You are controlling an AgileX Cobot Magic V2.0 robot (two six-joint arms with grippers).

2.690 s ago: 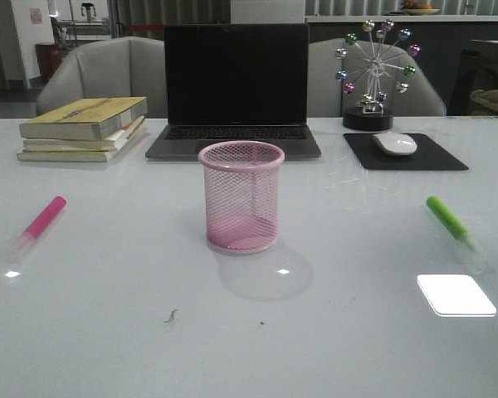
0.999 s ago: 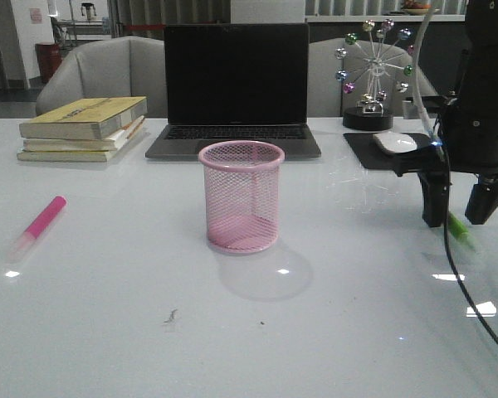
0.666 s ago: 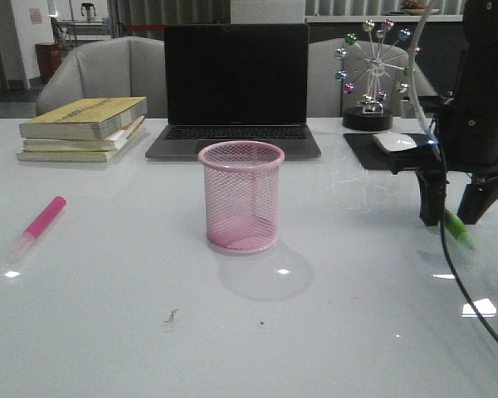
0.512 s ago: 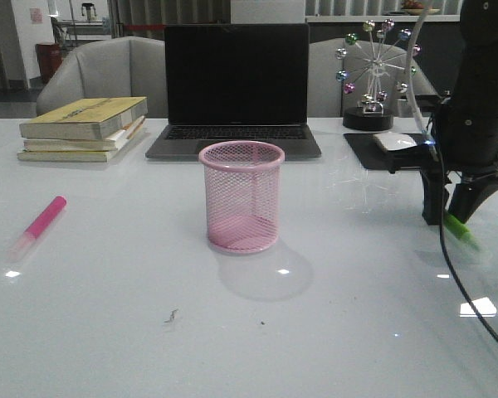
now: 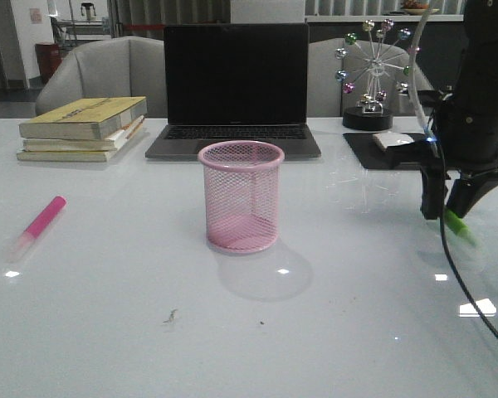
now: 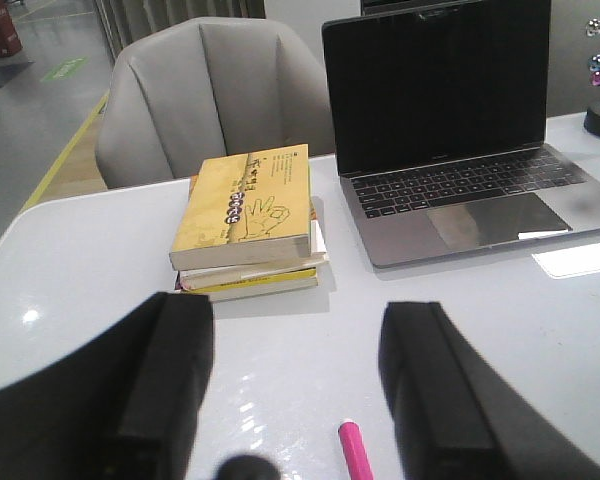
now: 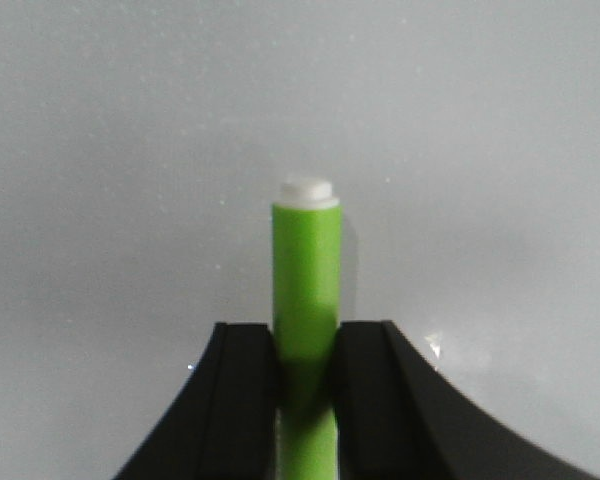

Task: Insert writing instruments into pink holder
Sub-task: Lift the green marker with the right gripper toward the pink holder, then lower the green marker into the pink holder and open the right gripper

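The right hand (image 5: 450,209) pinches the green highlighter (image 7: 305,300) at the right of the counter (image 5: 108,315), its fingers pressed on both sides. The pink highlighter (image 5: 37,226) lies at the left. The pink holder (image 5: 241,197) stands upright at the centre. The left hand (image 6: 300,400) is spread, holding nothing.

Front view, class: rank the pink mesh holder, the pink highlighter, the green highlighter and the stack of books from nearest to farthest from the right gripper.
1. green highlighter, between the right gripper's fingers.
2. pink mesh holder, centre of the table.
3. pink highlighter, far left, lying nearer the front.
4. stack of books, far left, at the back.
The last two are close; the order is tentative.
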